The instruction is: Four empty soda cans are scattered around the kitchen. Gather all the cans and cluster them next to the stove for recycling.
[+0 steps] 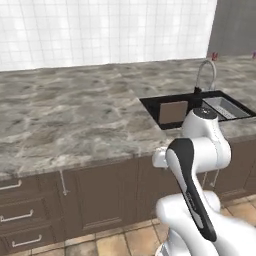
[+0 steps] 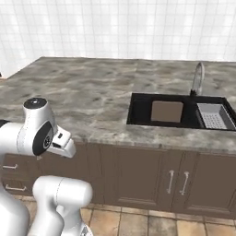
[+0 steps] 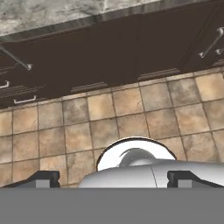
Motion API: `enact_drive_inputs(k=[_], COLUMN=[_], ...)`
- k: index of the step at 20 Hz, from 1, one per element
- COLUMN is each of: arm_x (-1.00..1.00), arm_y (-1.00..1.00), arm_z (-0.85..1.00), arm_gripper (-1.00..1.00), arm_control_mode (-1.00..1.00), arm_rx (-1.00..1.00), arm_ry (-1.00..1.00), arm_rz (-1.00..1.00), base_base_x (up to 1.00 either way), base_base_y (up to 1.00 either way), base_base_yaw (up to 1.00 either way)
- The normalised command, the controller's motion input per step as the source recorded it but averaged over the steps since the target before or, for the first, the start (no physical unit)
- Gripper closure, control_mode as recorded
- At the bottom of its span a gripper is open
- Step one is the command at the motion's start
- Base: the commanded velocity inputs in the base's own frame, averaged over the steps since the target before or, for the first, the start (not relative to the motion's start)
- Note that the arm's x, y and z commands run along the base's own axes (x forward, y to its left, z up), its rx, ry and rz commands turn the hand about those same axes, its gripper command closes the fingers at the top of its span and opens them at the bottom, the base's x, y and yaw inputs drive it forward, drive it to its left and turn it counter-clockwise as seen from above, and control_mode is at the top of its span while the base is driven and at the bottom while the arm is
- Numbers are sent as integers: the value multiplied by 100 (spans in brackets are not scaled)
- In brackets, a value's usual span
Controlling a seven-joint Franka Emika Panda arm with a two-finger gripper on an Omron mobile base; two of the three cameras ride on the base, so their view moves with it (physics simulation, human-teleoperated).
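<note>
While the pincer [image 3: 112, 177] faces floor tiles [image 3: 100, 127], its tips stand apart.

1. Grey marbled stone counter [image 1: 75, 115] looks polished, softly mottled
2. Dark brown wooden cabinet doors [image 2: 138, 177] look matt, with slim silver metal handles [image 2: 171, 181]
3. Curved silver metal faucet [image 2: 197, 78] gleams over the matt black sink basin [image 2: 138, 108]
4. White square wall tiles [image 1: 100, 30] glossy; tan stone-like floor tiles [image 3: 131, 122] rough

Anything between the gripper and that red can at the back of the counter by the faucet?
The gripper points down at the floor tiles, in front of the cabinets. The sink and faucet lie between the arm and the red can at the back.
</note>
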Motion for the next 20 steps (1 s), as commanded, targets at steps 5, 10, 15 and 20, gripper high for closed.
enact_drive_inputs(k=[5,10,15,20], arm_x=[0,0,0,0], arm_y=[0,0,0,0], arm_z=[0,0,0,0], arm_gripper=[-100,-100,-100,-100], arm_control_mode=[100,100,100,100], arm_rx=[0,0,0,0], arm_ry=[0,0,0,0], arm_rz=[0,0,0,0], base_base_x=[-38,-11,0,0], base_base_y=[100,100,100,100], base_base_yaw=[10,0,33,62])
